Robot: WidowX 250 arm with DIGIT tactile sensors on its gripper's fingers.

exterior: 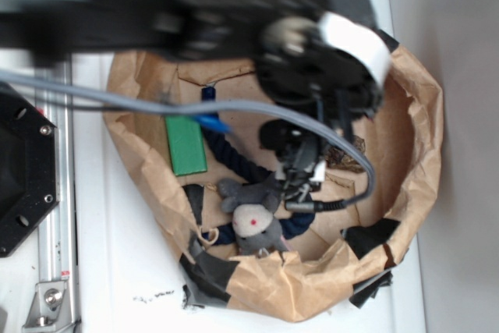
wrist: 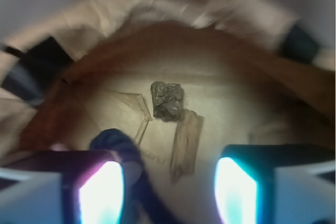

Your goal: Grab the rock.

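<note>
Clearly the gripper hangs with jaws apart, nothing between them; closing now could catch the splinter touching the rock, mid-bag, or the rope.

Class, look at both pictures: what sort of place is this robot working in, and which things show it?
Probably a lab test bench, not a home: a crumpled brown paper bin on a white table, holding odd props like a plush mouse, a green block and a rock, with the robot's hand above.
</note>
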